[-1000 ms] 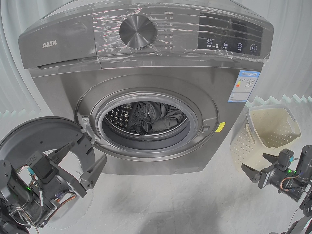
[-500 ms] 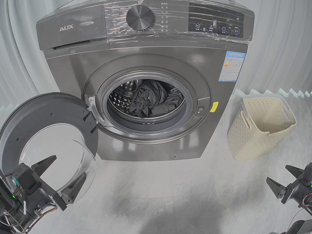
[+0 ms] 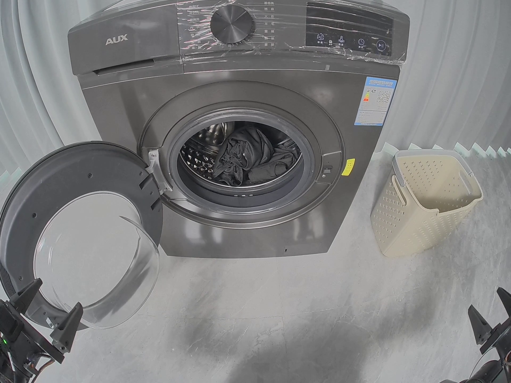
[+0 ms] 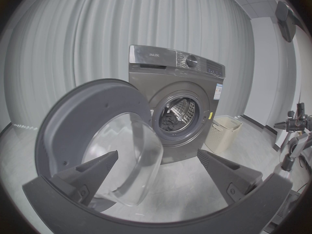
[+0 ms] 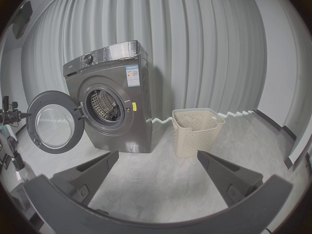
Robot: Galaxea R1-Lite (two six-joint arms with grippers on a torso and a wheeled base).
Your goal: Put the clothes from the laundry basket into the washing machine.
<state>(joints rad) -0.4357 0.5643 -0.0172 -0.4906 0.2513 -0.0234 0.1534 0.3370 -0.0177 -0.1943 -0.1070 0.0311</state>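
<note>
The grey washing machine (image 3: 239, 81) stands ahead with its round door (image 3: 80, 230) swung open to the left. Dark clothes (image 3: 247, 155) lie bunched inside the drum (image 3: 205, 158). A cream perforated laundry basket (image 3: 426, 203) sits on the floor to the machine's right, and its inside looks empty. My left gripper (image 3: 45, 312) is open low at the left, in front of the door's lower rim, holding nothing. At the lower right my right gripper (image 3: 492, 315) is open too, well short of the basket.
Grey marbled floor (image 3: 277, 315) spreads between me and the machine. Pleated white curtains (image 3: 463, 59) hang behind. In the wrist views the machine (image 4: 182, 98) and basket (image 5: 196, 130) stand some way off, and my other arm (image 4: 294, 137) is at the side.
The head view has pulled back from the machine, so machine and basket look smaller. Both grippers now show nearer the lower corners of the view and stay open.
</note>
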